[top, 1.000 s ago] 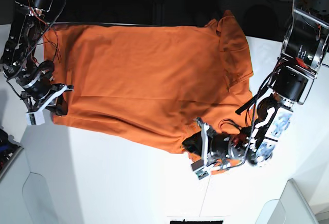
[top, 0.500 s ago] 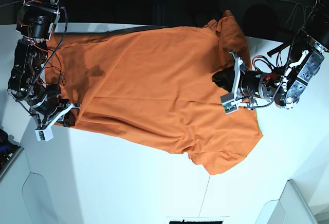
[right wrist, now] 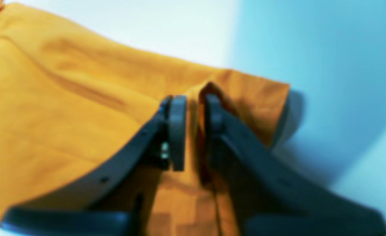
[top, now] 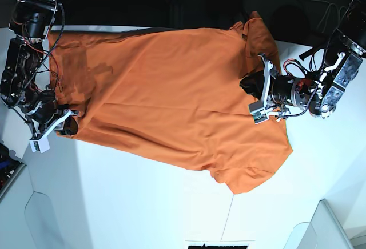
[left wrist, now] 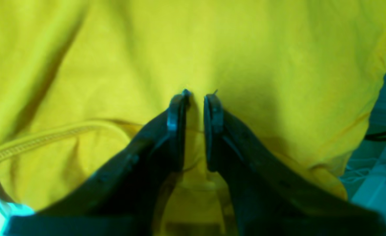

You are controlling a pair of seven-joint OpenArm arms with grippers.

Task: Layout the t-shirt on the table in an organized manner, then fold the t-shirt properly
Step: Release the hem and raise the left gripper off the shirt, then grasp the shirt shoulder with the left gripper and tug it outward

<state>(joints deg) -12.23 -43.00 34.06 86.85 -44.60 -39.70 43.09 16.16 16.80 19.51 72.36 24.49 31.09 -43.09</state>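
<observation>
A: Where was the t-shirt?

B: Spread on the table, reaching up to the far edge. Its hem lay toward the left edge in the base view, and the collar and sleeves toward the right. One sleeve lay flat toward the near edge, beside the thin dark seam line. The other was bunched at the far edge.

A: And the left gripper?

B: It sat over the collar end. In its wrist view, where the shirt looked yellow, the jaws stood a narrow gap apart with no cloth pinched up between them, so it wasn't holding the shirt.

A: The right gripper?

B: At the hem corner near the left edge. Its wrist view was blurred, but the jaws stood slightly apart with a fold of the orange hem between them. I couldn't tell whether they were actually gripping the fabric or just sitting around it.
</observation>
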